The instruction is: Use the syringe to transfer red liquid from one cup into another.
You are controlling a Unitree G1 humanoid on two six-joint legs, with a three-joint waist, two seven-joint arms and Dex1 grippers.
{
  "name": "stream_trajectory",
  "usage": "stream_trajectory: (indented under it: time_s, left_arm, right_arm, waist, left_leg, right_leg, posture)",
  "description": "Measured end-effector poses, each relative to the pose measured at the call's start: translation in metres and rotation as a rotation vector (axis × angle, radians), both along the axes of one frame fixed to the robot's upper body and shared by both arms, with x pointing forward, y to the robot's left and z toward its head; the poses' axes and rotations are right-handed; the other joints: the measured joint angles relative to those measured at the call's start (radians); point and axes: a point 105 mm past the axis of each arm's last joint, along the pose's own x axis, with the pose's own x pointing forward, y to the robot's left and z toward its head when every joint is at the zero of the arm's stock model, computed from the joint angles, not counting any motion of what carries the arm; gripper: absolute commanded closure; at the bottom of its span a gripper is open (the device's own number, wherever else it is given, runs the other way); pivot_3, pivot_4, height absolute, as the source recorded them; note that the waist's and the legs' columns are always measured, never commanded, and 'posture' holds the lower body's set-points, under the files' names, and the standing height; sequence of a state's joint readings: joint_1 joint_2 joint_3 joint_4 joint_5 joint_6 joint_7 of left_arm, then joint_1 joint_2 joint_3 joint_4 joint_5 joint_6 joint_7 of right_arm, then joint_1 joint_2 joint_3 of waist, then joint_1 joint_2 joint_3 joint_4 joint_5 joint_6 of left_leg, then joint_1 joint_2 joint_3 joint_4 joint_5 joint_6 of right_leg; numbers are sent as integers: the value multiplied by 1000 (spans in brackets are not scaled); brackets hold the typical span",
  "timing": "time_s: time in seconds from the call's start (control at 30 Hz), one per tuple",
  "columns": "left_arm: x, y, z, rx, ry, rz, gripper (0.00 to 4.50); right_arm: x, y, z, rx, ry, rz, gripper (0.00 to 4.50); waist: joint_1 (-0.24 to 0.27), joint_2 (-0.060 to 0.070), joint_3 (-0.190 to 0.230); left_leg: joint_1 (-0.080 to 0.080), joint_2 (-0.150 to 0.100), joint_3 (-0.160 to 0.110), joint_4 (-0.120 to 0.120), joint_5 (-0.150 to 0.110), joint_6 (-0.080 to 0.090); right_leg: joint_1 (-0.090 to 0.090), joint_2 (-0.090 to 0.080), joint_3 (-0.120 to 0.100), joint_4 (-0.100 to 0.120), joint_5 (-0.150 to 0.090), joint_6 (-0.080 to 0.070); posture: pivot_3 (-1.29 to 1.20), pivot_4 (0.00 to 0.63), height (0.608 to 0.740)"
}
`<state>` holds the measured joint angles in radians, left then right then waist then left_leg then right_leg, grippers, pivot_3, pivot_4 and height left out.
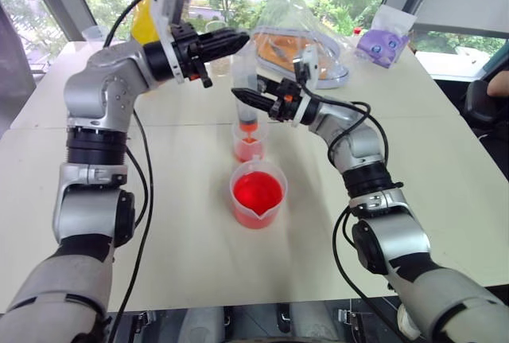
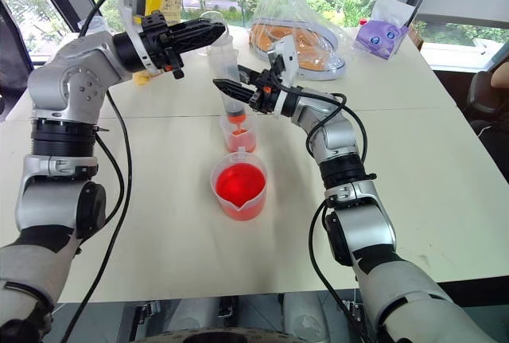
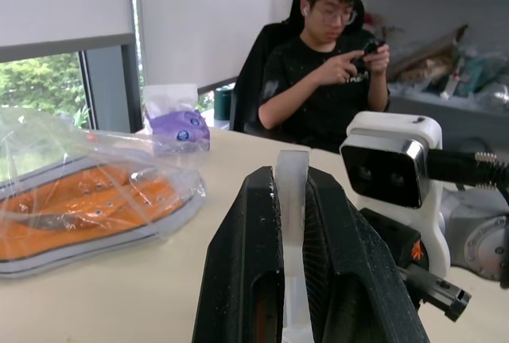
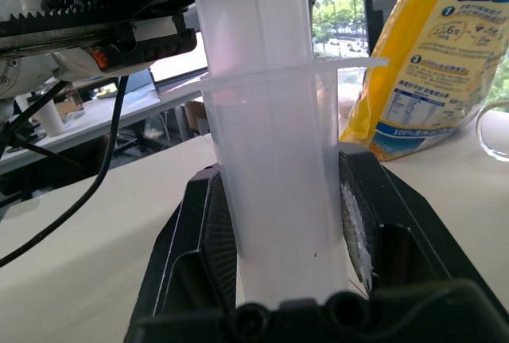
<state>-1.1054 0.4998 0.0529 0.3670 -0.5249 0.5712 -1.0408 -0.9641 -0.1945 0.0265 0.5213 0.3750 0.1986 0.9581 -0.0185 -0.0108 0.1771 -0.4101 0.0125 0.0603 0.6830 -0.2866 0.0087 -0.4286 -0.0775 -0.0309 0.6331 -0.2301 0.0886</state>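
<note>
The clear syringe (image 1: 245, 80) stands upright with its orange-red tip down inside the small narrow cup (image 1: 260, 150), which holds a little red liquid. My right gripper (image 1: 243, 95) reaches in from the right and is shut on the syringe barrel (image 4: 270, 160). My left gripper (image 1: 237, 40) comes in from the left above it, shut on the top of the syringe's white plunger (image 3: 291, 200). Just in front of the small cup stands the wide spouted beaker (image 1: 234, 186), about half full of bright red liquid (image 1: 257, 192).
A plastic bag with orange shoes (image 1: 298, 40) and a purple packet (image 1: 382, 44) lie at the table's far side. A yellow bag (image 4: 429, 56) stands at the far left. A person (image 3: 326, 64) sits beyond the table's right edge.
</note>
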Motion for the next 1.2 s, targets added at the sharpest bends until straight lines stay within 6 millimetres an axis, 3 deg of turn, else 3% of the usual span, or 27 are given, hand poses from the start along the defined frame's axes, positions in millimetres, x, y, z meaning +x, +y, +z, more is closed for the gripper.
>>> stream_trajectory:
  time_s: [0.63, 1.1, 1.2]
  left_arm:
    - [-6, -2, -23, 15, -14, 11, 4440]
    - [-10, -3, -22, 16, -9, 25, 4440]
    - [-11, -4, -23, 5, 18, 13, 3312]
  right_arm:
    - [-4, -1, 1, -36, 48, 23, 3073]
    - [-5, -1, 1, -39, 49, 31, 3073]
    - [-4, -2, 2, -37, 49, 27, 3073]
  waist:
    - [1, 0, 0]
    - [1, 0, 0]
    - [1, 0, 0]
  left_leg:
    - [0, 0, 0, 0, 0, 0]
    - [0, 0, 0, 0, 0, 0]
    - [0, 0, 0, 0, 0, 0]
  right_leg:
    - [0, 0, 0, 0, 0, 0]
    - [0, 0, 0, 0, 0, 0]
    - [0, 0, 0, 0, 0, 0]
  posture:
    - [0, 150, 740]
    - [0, 150, 740]
    - [0, 150, 740]
